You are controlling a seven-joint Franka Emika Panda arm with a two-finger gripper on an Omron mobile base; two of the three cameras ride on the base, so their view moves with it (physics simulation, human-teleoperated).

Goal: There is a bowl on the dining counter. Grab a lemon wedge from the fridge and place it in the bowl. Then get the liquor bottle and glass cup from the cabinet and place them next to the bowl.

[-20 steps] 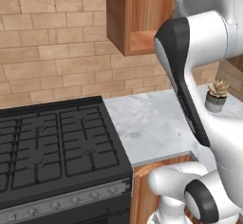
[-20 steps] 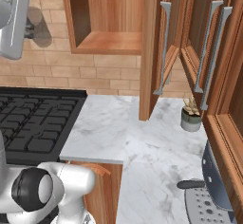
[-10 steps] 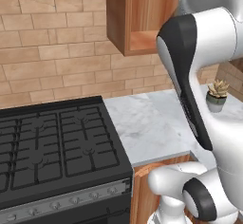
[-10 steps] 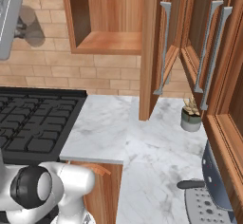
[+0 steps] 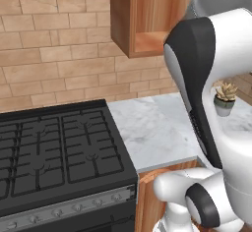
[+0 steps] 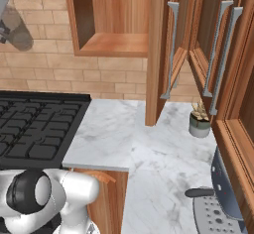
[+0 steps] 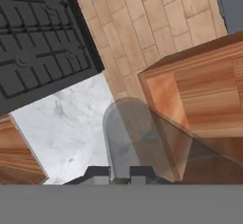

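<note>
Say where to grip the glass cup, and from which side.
Pinch the thin wall at its near end, coming in along its length: the glass cup is straight-sided, and the gripper appears shut on that wall.

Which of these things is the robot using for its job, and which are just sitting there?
For the job:
- glass cup, held in the shut gripper
- open cabinet, its shelf bare

Just sitting there:
- black stove
- little potted plant
- marble worktop
- brick wall
</note>
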